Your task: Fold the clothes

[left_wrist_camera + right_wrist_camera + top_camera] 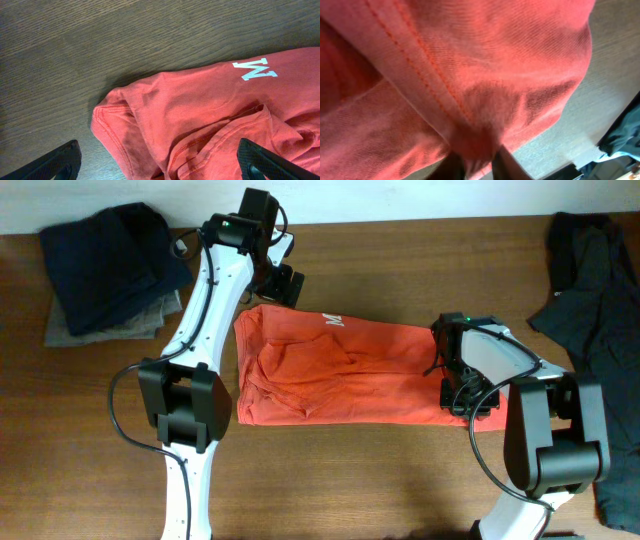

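the t-shirt (340, 370) is red-orange cotton-like cloth, matt and soft, creased. close up it shows a fine knit texture and raised stitched seams along its hems. the white lettering (255, 69) on it is a flat print, smoother than the cloth around it. the desk (350, 480) is dark brown wood or veneer with long grain and a low sheen. the arm links (215, 290) are smooth white plastic, slightly glossy, and their joint housings (185, 405) are matt black. the jaws of the left gripper (160, 150) look like matt black plastic. the folded pile (110, 265) is dark matt cloth over grey cloth. the garment (600, 300) at the desk's right edge is dark, limp, matt cloth.
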Controlling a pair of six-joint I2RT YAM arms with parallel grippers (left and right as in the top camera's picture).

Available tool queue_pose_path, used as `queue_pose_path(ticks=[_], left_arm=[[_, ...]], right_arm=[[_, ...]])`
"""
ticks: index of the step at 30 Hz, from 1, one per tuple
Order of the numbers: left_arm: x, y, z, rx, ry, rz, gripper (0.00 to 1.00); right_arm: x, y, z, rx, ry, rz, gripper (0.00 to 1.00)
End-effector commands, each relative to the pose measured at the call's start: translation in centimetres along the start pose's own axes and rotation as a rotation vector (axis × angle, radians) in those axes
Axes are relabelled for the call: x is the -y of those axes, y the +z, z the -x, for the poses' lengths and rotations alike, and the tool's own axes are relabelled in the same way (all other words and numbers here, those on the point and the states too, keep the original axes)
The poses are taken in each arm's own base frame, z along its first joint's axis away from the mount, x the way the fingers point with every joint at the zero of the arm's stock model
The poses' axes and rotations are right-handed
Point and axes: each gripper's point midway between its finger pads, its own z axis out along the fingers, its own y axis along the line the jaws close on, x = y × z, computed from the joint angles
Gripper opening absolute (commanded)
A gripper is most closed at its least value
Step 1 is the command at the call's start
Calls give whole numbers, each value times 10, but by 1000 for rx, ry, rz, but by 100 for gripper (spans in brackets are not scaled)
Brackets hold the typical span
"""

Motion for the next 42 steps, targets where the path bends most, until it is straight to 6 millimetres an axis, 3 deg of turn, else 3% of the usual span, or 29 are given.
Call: queue_pose_path(ticks=[1,3,9,18,24,25,26,27,31,33,34,36,40,42], left_arm=[[-2,-23,9,54,15,10,99],[-2,-23,9,54,15,10,99],[-2,-23,9,55,15,10,99],[-2,-23,10,58,15,10,99],[-2,-23,10,58,15,10,99],[-2,-23,10,58,15,10,99],[-2,-23,10,57,15,10,99],[-3,-23,10,57,15,10,99],[-3,-23,10,57,15,10,99],[-2,-23,10,57,15,10,99],[-2,-23,9,57,15,10,99],[-2,-23,9,57,15,10,99],[-3,-23,9,54,14,10,99],[-3,-23,8,52,14,10,99]], right_arm=[[4,-1,1,5,15,-18,11],[6,-5,1,0,29,-19,4],[10,-26,-1,-28,43,-11,4],[-27,-33,-21,-139,10,214,4],[-29,-31,-25,-154,-7,223,4],[-29,-31,-26,-155,-7,221,9],[-26,-30,-25,-149,-11,205,33],[-22,-29,-23,-140,-10,182,42],[-9,-34,-12,-113,39,152,55],[2,-45,-1,-89,75,153,69],[11,-54,8,-68,101,163,83],[25,-68,24,-26,125,190,99],[64,-81,60,83,127,310,99],[70,-77,68,109,85,455,99]])
